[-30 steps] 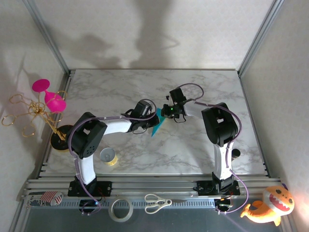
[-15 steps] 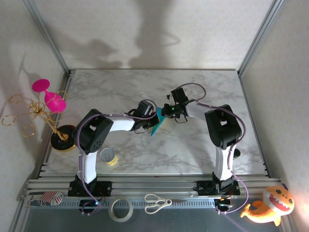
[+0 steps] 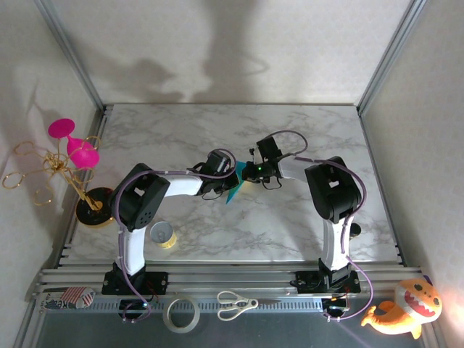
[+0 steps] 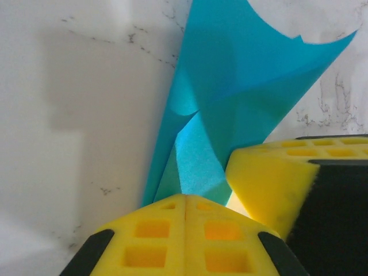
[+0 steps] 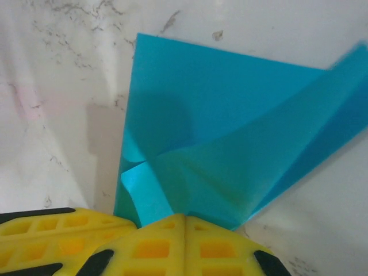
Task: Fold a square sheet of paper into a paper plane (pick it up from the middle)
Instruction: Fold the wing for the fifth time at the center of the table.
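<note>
Left gripper (image 4: 185, 230) and right gripper (image 5: 184, 241) met tip to tip over the middle of the marble table (image 3: 304, 130), each with its yellow pads (image 4: 149, 241) pressed together and clamped on a pinched edge of the square sheet of paper (image 5: 230, 115). The teal-blue sheet was creased and partly folded over itself, and it fanned out from the two grips toward the tabletop, though whether its far corner touched the marble could not be told. A small yellow can stood well apart from it, near the left arm's base.
</note>
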